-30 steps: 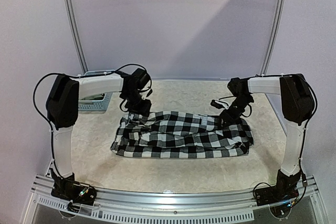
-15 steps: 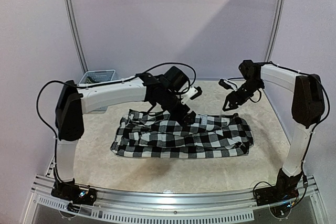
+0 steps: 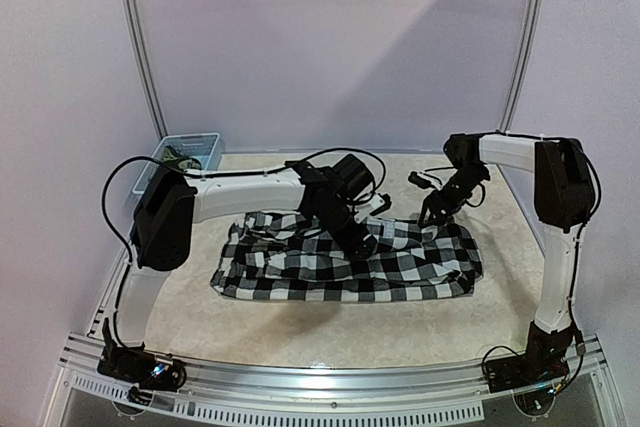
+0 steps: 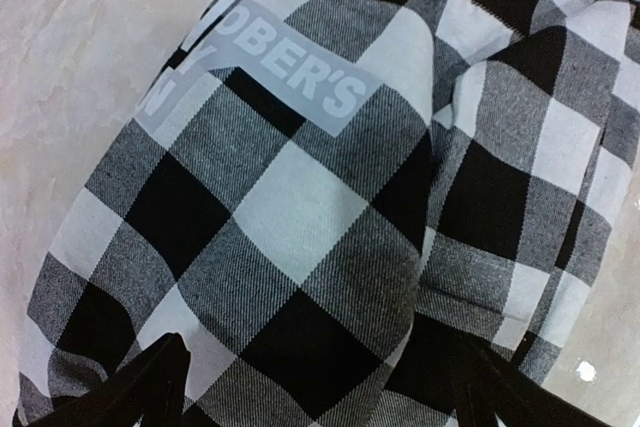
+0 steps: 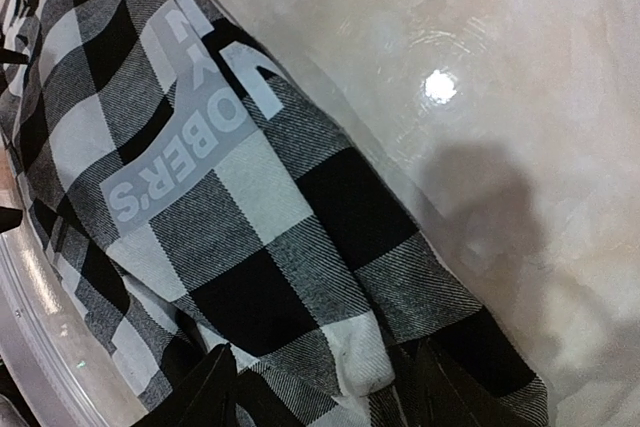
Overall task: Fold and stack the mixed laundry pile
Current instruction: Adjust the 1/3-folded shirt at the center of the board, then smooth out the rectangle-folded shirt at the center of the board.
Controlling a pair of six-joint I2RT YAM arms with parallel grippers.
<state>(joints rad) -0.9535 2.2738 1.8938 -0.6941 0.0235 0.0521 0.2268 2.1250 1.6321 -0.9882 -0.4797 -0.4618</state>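
Left wrist: checked shirt (image 4: 300,217) fills frame; left tool (image 4: 315,397) cropped, seemingly spread.

shirt (image 3: 340,267): flat on table (image 3: 300,332), mid-table, long side running left to right | basket (image 3: 195,147): table's far left corner, behind the shirt, apart from it | left gripper (image 3: 362,242): over shirt's middle, in from its far edge | right gripper (image 3: 432,215): over shirt's far right corner
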